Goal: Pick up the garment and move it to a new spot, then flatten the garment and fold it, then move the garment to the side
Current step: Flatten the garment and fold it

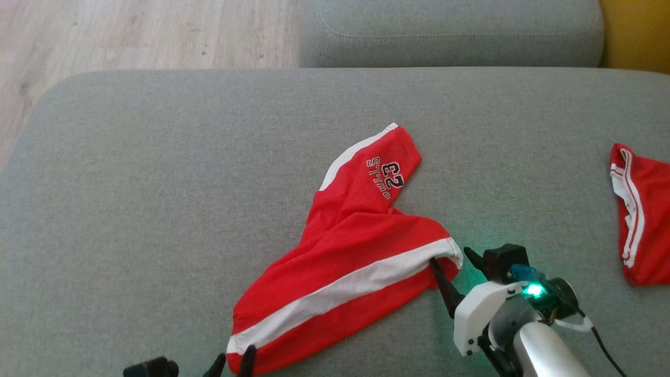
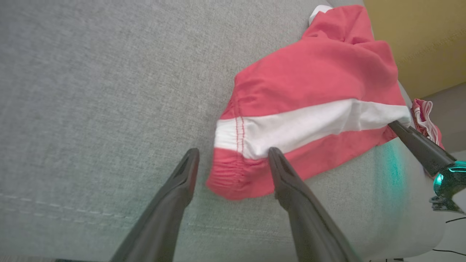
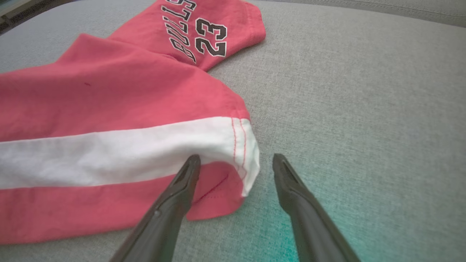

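The garment [image 1: 356,246] is a pair of red shorts with a white side stripe and a black "23" print, lying crumpled on the grey cushion [image 1: 157,209]. My left gripper [image 1: 235,356] is open at the garment's near-left waistband corner. In the left wrist view that corner [image 2: 236,171] lies between the spread fingers of the left gripper [image 2: 233,153]. My right gripper [image 1: 451,257] is open at the garment's right corner. In the right wrist view the right gripper [image 3: 236,158] straddles the white-striped hem [image 3: 244,160], its left finger touching the cloth.
A second red garment with white trim [image 1: 641,214] lies at the cushion's right edge. Another grey cushion [image 1: 450,31] stands behind, wooden floor [image 1: 131,31] shows at the far left, and a yellow surface [image 1: 636,31] at the top right.
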Tool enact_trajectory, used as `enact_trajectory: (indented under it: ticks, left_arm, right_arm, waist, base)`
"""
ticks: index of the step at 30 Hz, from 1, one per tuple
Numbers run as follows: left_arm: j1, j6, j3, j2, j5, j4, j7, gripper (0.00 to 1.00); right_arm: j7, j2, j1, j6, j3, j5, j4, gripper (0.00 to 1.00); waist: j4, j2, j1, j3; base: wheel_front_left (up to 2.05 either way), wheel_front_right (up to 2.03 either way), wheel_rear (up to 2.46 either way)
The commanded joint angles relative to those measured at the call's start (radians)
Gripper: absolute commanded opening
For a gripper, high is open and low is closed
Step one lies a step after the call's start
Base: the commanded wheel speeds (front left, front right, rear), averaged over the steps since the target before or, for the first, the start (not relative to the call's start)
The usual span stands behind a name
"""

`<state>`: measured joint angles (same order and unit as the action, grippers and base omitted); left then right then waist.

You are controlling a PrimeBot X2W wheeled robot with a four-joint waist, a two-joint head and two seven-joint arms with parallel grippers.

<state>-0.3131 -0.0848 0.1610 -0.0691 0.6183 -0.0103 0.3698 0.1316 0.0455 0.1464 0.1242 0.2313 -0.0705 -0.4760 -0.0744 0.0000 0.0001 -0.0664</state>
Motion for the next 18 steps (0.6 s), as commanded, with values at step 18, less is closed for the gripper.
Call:
enact_trajectory:
  ticks: [18]
  left_arm:
    - [0.112, -0.026, -0.011, -0.017, 0.057, 0.037, 0.013, 0.76]
  right_arm:
    - [-0.027, 0.005, 0.075, 0.007, 0.045, -0.014, 0.002, 1.00]
  waist:
    - [0.021, 0.0000, -0.0001, -0.033]
  base:
    - [0.00, 0.00, 0.00]
